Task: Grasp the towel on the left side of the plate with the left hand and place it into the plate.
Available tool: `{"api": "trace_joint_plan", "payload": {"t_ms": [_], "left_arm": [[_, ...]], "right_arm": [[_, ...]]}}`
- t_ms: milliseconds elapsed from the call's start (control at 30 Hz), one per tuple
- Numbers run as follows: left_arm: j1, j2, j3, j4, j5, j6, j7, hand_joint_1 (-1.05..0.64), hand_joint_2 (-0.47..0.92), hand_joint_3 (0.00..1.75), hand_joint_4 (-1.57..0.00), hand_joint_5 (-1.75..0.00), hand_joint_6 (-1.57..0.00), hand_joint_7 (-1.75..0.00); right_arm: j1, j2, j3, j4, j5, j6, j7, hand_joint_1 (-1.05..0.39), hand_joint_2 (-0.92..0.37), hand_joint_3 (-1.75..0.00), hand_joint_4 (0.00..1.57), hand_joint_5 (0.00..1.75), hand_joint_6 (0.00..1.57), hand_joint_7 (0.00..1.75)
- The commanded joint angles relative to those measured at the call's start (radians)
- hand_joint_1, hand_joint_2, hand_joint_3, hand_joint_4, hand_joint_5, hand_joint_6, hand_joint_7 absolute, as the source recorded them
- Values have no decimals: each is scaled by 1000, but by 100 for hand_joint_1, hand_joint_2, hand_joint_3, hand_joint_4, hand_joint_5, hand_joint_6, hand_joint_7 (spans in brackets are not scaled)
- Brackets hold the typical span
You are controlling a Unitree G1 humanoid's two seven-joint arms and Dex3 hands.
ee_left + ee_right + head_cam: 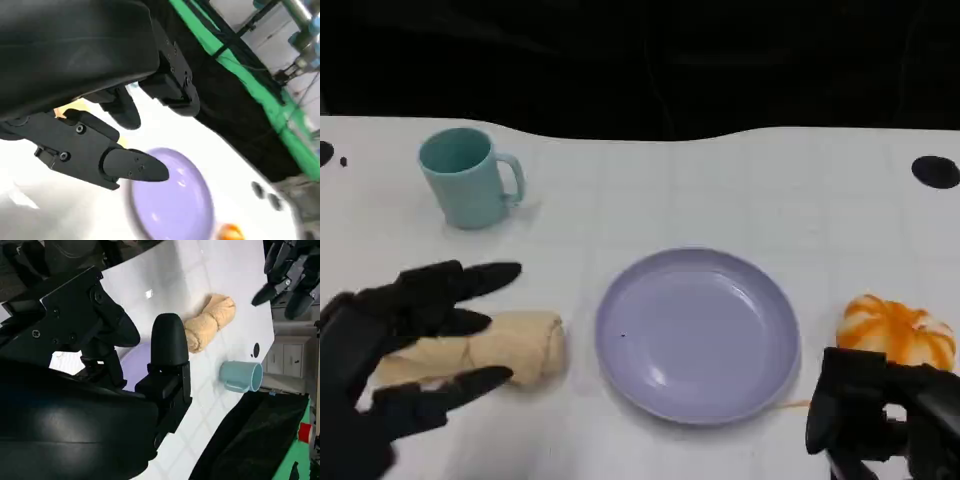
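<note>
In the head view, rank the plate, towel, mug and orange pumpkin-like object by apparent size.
1. plate
2. towel, partly covered by the left hand
3-4. mug and orange object: look alike, unranked

The rolled towel [480, 348] is a pale tan, almost buttery yellow, lying on a white table [720, 190] faintly marked with a grid of grey lines and a few black round spots near its edges. The plate [698, 335] is a soft lavender all over, the mug [468, 177] a light teal, and the little pumpkin [898, 332] is orange streaked with white. Both the left hand [395, 350] and the right hand [885, 410] are matte black, and beyond the table hangs a black cloth with a bright green strip [235, 65] running along it.
</note>
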Motion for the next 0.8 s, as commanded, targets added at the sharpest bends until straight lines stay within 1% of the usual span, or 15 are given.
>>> {"api": "trace_joint_plan", "payload": {"t_ms": [33,133,233,300,433,567,800], "left_arm": [[-65,103,-83,5,206,39,-28,-51,92,9,-33,-30,-36,0],[-124,169,-170,44,405,42,-46,-58,92,9,-28,-25,-32,0],[-187,199,-246,87,551,52,-90,-62,92,7,-25,-21,-27,0],[-234,204,-295,124,631,67,-133,-62,92,4,-25,-18,-24,0],[-315,179,-379,246,756,62,-155,-64,91,1,-26,-14,-24,-1],[-392,150,-444,381,833,75,-191,-66,91,1,-28,-13,-22,0],[-482,91,-510,654,866,30,-127,-65,89,0,-36,-11,-27,-2]], "right_arm": [[11,-7,-16,-1,9,-12,4,-4,-51,-125,72,175,61,159],[14,-9,-17,-7,9,-6,3,-3,-52,-125,72,175,61,159],[16,-11,-17,-11,7,-1,1,-2,-53,-124,72,175,61,158],[17,-9,-16,-14,7,3,-1,-2,-53,-124,72,175,61,158],[19,-9,-14,-22,7,8,-3,-2,-53,-124,72,175,61,158],[24,-8,-12,-18,1,-11,0,-2,-53,-124,71,175,61,158],[38,-9,-15,-22,4,-18,3,-4,-53,-123,71,175,61,157]]}}
